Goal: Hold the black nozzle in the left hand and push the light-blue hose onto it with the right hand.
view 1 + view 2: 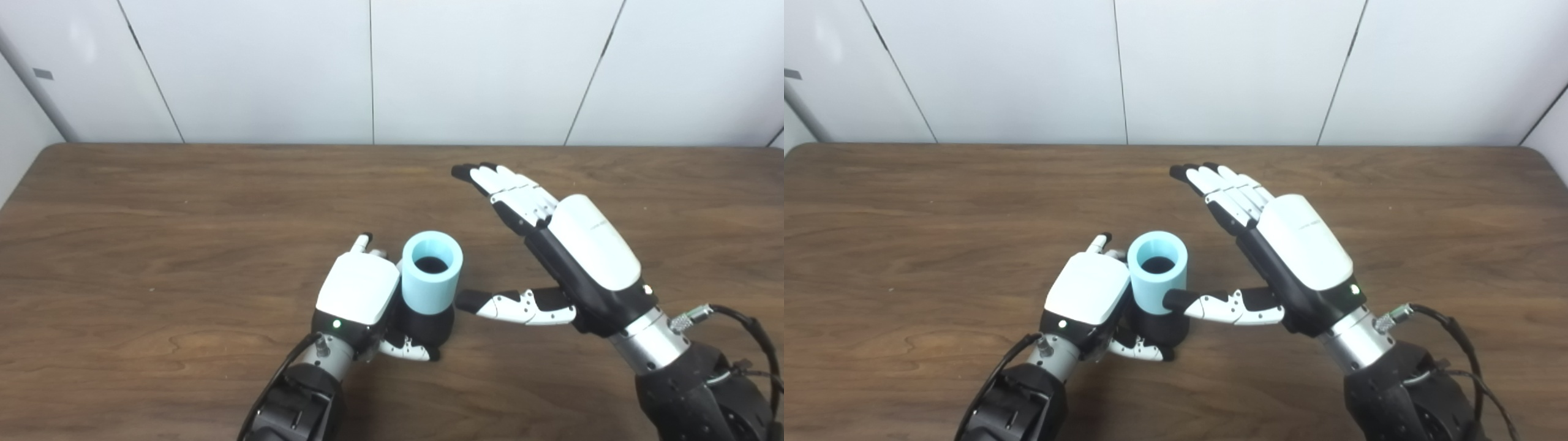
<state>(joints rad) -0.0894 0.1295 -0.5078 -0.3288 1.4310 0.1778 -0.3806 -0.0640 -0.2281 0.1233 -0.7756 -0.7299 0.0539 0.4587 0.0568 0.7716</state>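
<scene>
Black nozzle (429, 324) mostly hidden under the light-blue hose (430, 272) and, at 9 o'clock, the left hand (361, 294).

- Hose (431, 274): light blue, plain, dark inside its mouth.
- Nozzle (429, 326): black, plain.
- Left hand (361, 294): white back, black underside, white thumb tipped black.
- Right hand (572, 257): white back, black palm side, white fingers with black tips.
- Table (153, 245): brown wood grain.
- Far wall (275, 67): white panels, dark seams.
</scene>
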